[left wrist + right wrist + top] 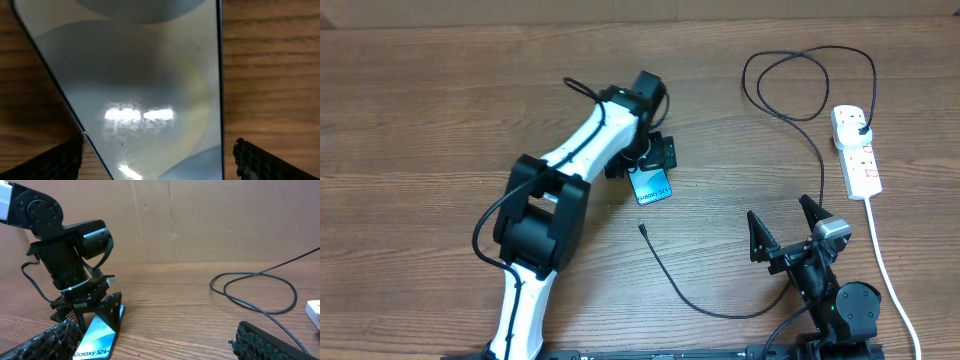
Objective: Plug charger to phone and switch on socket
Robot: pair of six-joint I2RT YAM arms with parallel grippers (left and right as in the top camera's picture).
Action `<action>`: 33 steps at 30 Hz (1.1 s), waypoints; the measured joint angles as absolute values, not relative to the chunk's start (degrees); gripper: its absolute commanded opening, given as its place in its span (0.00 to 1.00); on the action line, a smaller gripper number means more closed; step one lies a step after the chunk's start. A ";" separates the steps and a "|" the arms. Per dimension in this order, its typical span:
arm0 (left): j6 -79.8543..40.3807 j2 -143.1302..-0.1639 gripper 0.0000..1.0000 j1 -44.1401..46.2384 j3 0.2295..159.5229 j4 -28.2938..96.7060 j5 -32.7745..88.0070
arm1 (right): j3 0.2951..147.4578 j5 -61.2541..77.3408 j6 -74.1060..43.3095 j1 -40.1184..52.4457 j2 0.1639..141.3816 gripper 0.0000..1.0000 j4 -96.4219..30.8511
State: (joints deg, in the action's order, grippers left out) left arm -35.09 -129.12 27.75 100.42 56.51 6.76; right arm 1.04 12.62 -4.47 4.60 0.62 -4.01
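Observation:
The phone (653, 189) lies flat on the table, its light blue screen up and "Galaxy S24+" text at its near short edge (95, 339). My left gripper (645, 168) hovers low over its far end, open, one finger on each side of it (155, 162); the screen (145, 85) fills that wrist view. The charger's connector tip (642, 228) lies loose just in front of the phone. Its black cable (720, 314) runs right and loops back to a white plug (861, 130) in the white socket (860, 165). My right gripper (788, 232) is open and empty (155, 350).
The socket's thick white cord (885, 270) runs down the right side past my right arm. The charger's loop (255, 291) lies at the back right. A cardboard wall (200, 220) stands behind the table.

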 measured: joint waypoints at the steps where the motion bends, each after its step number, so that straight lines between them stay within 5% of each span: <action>1: -35.83 -129.12 0.98 28.21 100.42 56.47 5.43 | 1.04 12.62 -4.47 4.62 0.62 1.00 -4.01; 14: -36.18 -129.12 0.90 30.35 98.94 60.90 0.16 | 1.04 12.62 -4.47 4.60 0.62 1.00 -4.03; 20: -30.68 -129.12 1.00 30.00 98.91 65.39 0.16 | 1.04 12.62 -4.47 4.60 0.62 1.00 -4.03; 33: -27.57 -129.12 1.00 29.21 98.83 54.59 -2.00 | 1.04 12.60 -4.49 4.60 0.62 1.00 -4.01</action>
State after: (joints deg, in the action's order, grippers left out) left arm -27.57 -129.12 29.21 98.83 54.59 -2.00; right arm 1.04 12.60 -4.49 4.60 0.62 -4.01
